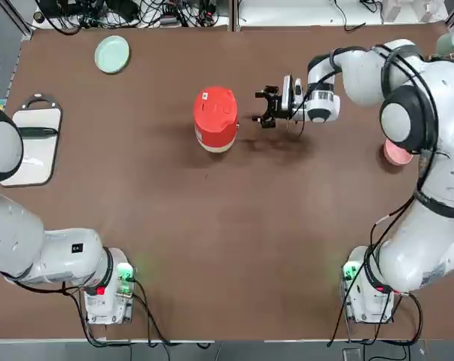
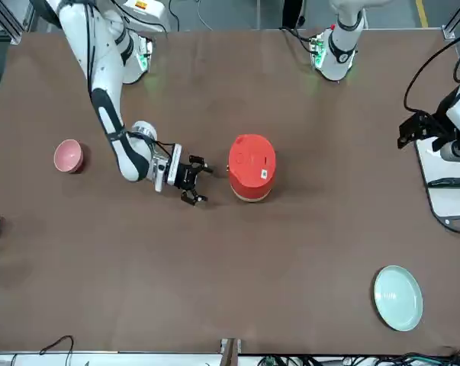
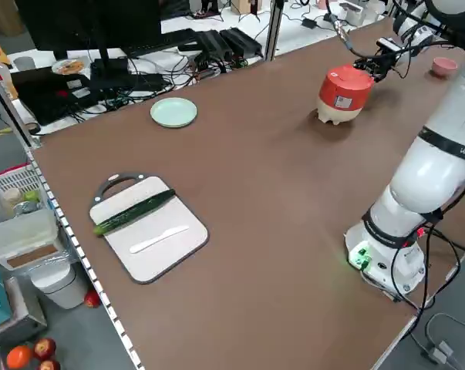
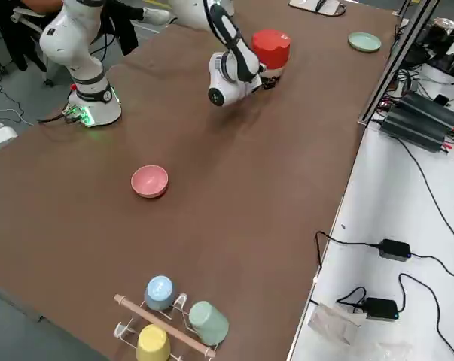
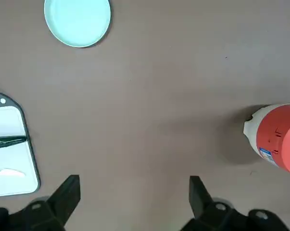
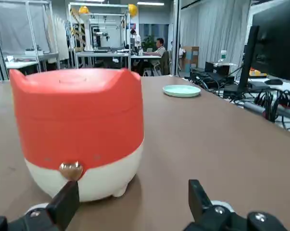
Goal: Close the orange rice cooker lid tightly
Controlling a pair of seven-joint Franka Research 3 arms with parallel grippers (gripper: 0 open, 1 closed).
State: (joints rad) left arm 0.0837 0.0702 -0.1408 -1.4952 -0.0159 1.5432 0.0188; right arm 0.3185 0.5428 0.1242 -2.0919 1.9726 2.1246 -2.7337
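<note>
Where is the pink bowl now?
In the top view the pink bowl sits near the table's right edge, partly hidden under the right arm, far from the orange rice cooker.

Two arms are clad in glossy white rounded shells, with dark grey discs capping the joints. Black bands are seen at the link seams. The right gripper (image 1: 266, 107) is black, with angular fingers (image 6: 63, 204) mounted on a white flange. Black cables are looped along the right arm's upper links. Each base is a white pedestal lit green, a red spot added on the left one. The left gripper (image 5: 132, 202) is likewise black.
</note>
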